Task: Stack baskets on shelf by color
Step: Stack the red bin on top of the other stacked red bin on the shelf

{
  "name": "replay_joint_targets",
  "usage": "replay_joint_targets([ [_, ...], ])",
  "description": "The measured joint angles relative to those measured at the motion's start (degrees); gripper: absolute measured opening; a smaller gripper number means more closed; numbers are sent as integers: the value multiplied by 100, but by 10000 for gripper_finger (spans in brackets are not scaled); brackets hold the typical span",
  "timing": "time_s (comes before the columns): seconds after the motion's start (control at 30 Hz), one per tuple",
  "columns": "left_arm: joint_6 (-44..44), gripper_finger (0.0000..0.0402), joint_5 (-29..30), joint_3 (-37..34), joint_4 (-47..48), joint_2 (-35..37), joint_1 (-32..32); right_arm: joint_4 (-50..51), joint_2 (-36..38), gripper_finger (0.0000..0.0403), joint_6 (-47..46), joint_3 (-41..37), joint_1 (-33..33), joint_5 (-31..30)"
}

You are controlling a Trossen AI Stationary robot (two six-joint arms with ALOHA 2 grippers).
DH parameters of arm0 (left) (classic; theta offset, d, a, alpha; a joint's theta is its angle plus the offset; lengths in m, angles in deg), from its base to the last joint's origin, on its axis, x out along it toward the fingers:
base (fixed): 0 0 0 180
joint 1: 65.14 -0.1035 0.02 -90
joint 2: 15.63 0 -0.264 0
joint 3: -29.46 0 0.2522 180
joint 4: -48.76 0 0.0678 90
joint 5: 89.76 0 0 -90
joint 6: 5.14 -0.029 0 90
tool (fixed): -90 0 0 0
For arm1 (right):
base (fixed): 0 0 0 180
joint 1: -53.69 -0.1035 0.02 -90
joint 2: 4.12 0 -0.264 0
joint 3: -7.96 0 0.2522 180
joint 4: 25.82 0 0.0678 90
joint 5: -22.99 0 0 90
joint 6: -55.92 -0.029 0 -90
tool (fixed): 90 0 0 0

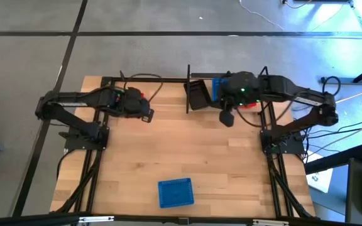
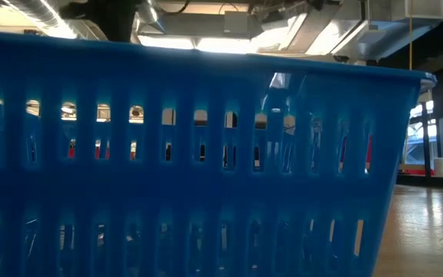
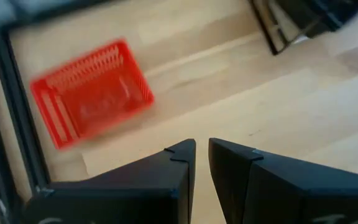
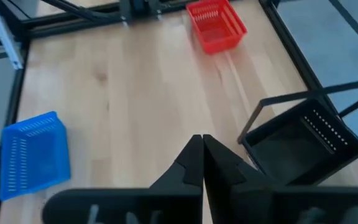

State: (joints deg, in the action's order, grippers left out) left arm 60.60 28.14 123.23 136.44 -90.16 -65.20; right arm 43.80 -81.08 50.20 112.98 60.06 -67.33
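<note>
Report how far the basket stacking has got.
Done: a black basket sits inside the shelf frame, with blue beside it. In hand: nothing; left gripper hovers near a loose red basket, right gripper is shut and empty. Left: that red one and the blue basket at the front.

Both arms reach inward over the table's far half, left gripper point(image 3: 202, 163) nearly closed and empty, right gripper point(image 4: 202, 163) fully closed, empty.

Wood table point(image 1: 231, 163): blue basket point(image 1: 175, 192), red basket point(image 4: 216, 25).
</note>
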Motion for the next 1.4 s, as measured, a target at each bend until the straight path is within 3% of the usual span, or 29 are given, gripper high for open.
replay_joint_targets([
  [0.2,279,37,-893,0,45,-213,-759,24,305,0,22,0,-144,-2],
  [0.37,-646,37,-879,0,68,-491,-1248,62,440,0,131,0,-148,-4],
  [0.63,-1095,3,-769,0,44,-822,-1554,346,484,0,324,0,-148,107],
  [0.93,-1209,46,-1107,0,324,-1356,-1917,365,482,0,494,0,-148,498],
  [1.03,-1152,50,-1213,0,294,-1555,-2074,365,482,0,495,0,-148,498],
  [1.2,-1536,50,-1982,2,182,-1980,-2425,388,480,0,585,0,-148,503],
  [1.4,-1643,51,-2143,-2,-208,-2395,-2858,402,480,0,599,0,-148,507],
])
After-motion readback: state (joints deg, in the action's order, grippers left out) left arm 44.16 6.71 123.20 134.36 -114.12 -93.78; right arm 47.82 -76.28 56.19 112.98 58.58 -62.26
